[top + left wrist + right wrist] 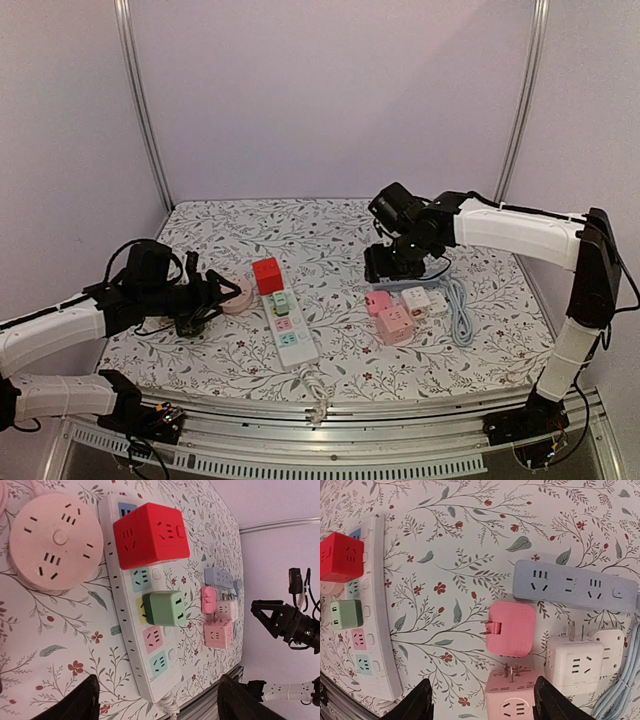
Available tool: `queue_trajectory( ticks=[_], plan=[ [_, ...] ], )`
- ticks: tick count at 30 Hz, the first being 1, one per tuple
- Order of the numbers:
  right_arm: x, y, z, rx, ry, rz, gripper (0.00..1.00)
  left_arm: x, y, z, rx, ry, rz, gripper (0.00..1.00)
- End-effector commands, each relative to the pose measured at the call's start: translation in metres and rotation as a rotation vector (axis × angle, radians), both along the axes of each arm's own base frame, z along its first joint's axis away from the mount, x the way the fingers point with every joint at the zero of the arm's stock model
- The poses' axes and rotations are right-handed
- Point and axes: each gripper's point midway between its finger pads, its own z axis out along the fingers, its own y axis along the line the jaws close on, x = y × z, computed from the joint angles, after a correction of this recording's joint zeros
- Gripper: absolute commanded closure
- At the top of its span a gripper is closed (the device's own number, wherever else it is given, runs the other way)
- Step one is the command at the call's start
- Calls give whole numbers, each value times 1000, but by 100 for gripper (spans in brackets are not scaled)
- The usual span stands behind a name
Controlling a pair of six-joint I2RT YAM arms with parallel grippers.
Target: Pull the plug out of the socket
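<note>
red cube plug point(267, 275) sits on the far end of the white power strip point(292, 340), and a green cube plug point(281, 302) sits nearer, one bare socket between them. left gripper point(213, 293) is by the round pink socket point(238, 296), fingers spread, empty. right gripper point(392, 262) hangs above a loose pink plug point(511, 629), a white cube point(574, 664) and a blue-grey strip point(575, 586), fingers spread, empty.

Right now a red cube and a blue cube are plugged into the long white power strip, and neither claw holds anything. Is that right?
Not quite. The second one is a green cube, not blue: the left wrist view shows it plugged into the white power strip near the red cube. The rest holds: the left claw and the right claw are open and empty.
</note>
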Motion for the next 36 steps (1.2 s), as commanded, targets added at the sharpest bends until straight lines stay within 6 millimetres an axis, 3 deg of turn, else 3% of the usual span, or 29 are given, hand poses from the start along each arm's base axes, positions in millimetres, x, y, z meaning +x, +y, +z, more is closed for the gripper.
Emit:
queue_trajectory(
  ticks=[1, 8, 14, 27, 36],
  plan=[
    [-28, 35, 33, 38, -63, 37, 33, 0, 2, 7, 30, -53, -38, 19],
    [-48, 97, 47, 80, -114, 71, 31, -11, 3, 9, 73, -45, -97, 11],
    [-52, 139, 29, 74, -117, 92, 27, -21, 0, 10, 55, -17, -134, 9],
    [-43, 194, -32, 58, -148, 175, 32, -27, 6, -9, 74, 11, -131, 7],
    [-29, 226, -42, 98, -203, 210, 32, -28, 12, -15, 83, 22, -93, 7]
  ],
)
